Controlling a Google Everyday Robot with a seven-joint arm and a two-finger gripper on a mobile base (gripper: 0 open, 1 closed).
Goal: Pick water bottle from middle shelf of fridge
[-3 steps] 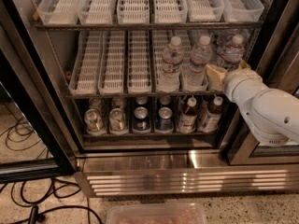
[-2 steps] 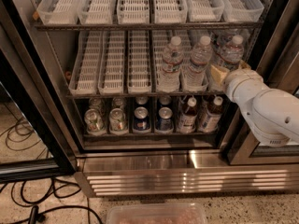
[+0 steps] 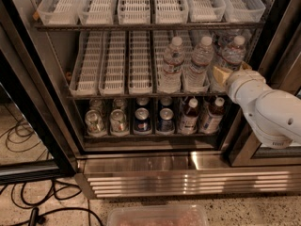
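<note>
**Open fridge [image 3: 141, 171], viewed from above and in front.** The top of the cabinet and the right side of its frame were cut off by the picture edge. A clear plastic tub [image 3: 157, 216] on the floor was cut off at the bottom.

The white arm [image 3: 270, 109] reached in from the right. It hid the right end of the middle shelf [image 3: 113, 97] and the lower part of the water bottle [image 3: 233, 53]. That bottle stood upright at the front of the shelf's rightmost lane.

The gripper [image 3: 222, 73] lay around the bottle's lower part, with a tan part apparently against the bottle. The wrist covered the rest, so how far it was spread, and whether it pinched the bottle, could not be told.

A second bottle [image 3: 172, 62] and a third bottle [image 3: 200, 62] stood upright in the two lanes to the left, also at the front. Below, cans [image 3: 117, 121] and dark drink bottles [image 3: 188, 117] stood on the low shelf, their tops partly hidden behind the middle shelf's edge. Cables [image 3: 28, 206] lay on the floor at lower left.
</note>
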